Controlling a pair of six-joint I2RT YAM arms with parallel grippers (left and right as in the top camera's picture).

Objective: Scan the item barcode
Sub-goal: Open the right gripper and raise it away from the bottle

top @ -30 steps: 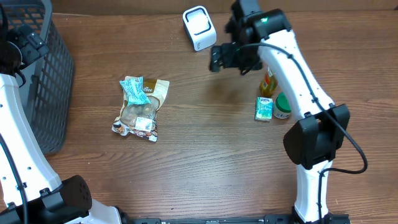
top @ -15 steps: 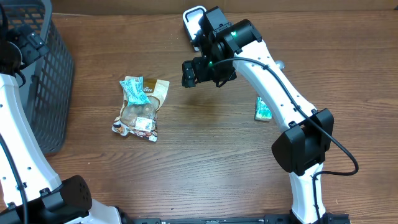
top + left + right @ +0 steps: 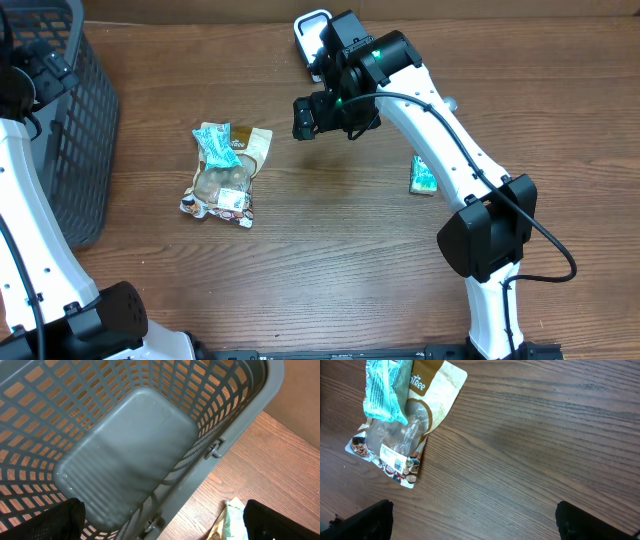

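- Snack pouch (image 3: pixel 226 176): flat on the tabletop (image 3: pixel 330 250), with a teal packet (image 3: pixel 217 145) across its far end. Long axis runs far-to-near, slightly tilted.
- Right gripper (image 3: pixel 305 118): the nearer arm, reaching out beside the scanner (image 3: pixel 312 28). Jaws wide, empty. The pouch lies off toward the basket (image 3: pixel 60 120).
- Left gripper (image 3: pixel 165 525): above the basket. Jaws wide, empty.

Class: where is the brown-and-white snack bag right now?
In the overhead view the snack bag lies left of centre on the table, between the grey basket and the right gripper, a teal packet on its upper end.
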